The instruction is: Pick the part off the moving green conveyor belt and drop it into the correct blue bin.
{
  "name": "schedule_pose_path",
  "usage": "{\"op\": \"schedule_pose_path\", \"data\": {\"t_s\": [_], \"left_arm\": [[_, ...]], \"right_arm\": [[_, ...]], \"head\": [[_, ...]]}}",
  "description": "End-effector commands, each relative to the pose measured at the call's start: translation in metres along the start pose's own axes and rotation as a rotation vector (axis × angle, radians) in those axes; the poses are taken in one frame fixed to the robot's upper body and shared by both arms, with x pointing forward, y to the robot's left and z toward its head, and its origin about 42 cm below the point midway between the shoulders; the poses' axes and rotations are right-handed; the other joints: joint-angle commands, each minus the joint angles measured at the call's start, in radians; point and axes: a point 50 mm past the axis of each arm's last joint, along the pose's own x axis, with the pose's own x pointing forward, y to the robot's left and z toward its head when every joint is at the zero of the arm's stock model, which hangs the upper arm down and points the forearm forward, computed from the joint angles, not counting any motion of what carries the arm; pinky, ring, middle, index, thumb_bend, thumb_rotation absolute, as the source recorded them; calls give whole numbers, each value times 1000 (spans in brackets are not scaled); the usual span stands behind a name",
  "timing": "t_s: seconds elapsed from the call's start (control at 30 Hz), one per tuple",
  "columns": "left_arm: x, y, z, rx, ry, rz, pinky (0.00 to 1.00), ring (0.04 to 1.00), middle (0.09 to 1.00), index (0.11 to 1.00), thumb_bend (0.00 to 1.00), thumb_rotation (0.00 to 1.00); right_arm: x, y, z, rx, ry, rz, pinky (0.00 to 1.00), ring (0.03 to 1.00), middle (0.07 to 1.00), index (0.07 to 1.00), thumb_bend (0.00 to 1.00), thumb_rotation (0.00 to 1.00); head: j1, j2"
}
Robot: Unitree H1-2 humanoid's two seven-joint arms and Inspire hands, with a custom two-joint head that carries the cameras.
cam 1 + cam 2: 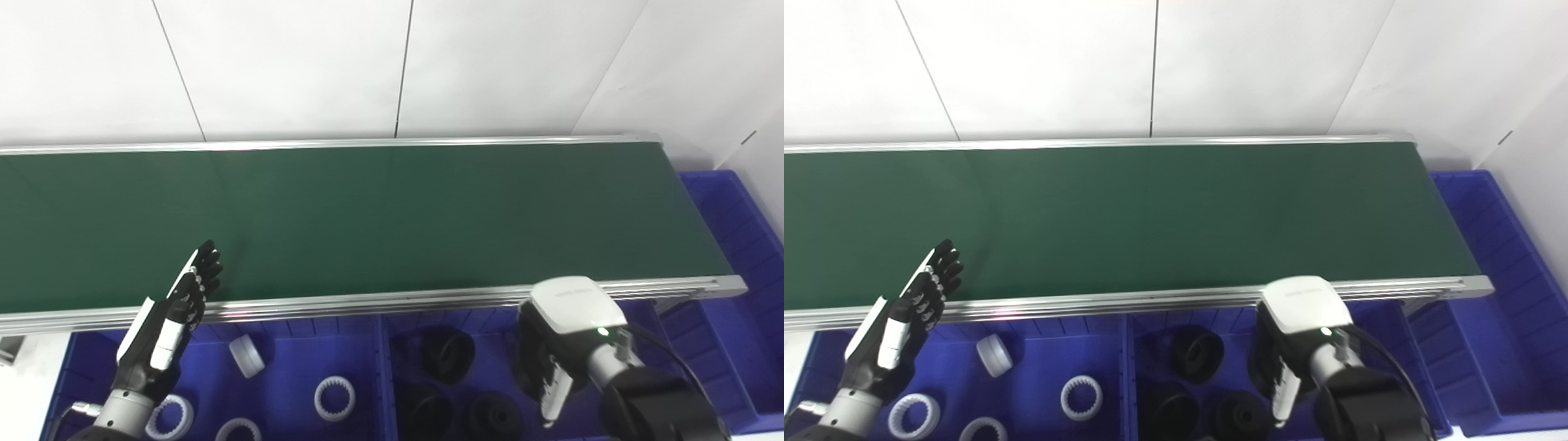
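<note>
A: Where are the hands?
B: The left hand (pixel 174 312) sits at seven o'clock, fingers straight and apart, empty, over the belt (pixel 367 220) edge. The right hand (pixel 551 361) at five o'clock curls above the bin (pixel 723 392); its grip I cannot tell.
A: And the parts?
B: Black parts (pixel 450 354) lie beside it; white rings (pixel 334 398) fill the left bin (pixel 288 380).

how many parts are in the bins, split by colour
white parts in the left bin: 4 (solid round part, toothed rings)
black parts in the middle bin: 3 ()
total: 7
belt: 0 parts
</note>
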Motion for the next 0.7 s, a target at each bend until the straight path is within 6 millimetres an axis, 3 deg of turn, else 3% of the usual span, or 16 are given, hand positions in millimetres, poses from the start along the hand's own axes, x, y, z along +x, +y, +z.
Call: {"op": "schedule_pose_path", "data": {"t_s": [0.0,0.03,0.07,0.17,0.47,0.67], "left_arm": [[9,4,13,19,-46,-14,1000,994,1000,1000,893,959],[9,4,13,21,-45,-15,1000,991,1000,1000,891,960],[9,4,12,24,-45,-16,1000,990,1000,1000,889,961],[9,4,13,18,-47,-16,1000,978,1000,1000,891,957],[8,1,14,15,-54,-26,1000,979,1000,1000,884,952],[6,-4,15,23,-55,-25,1000,985,1000,1000,899,962]], "right_arm": [[-7,-4,3,-12,60,44,444,589,773,868,886,219],[-7,-3,3,-2,67,63,640,753,870,941,957,251],[-8,-2,2,5,71,75,746,834,910,962,973,257],[-9,-1,1,6,69,92,969,981,990,996,999,318],[-8,-9,-2,4,66,93,1000,1000,1000,1000,1000,348],[-12,-18,-4,-11,53,58,967,983,985,971,1000,280]], "head": [[1,0],[8,3],[8,3],[13,3],[18,1],[43,1]]}}
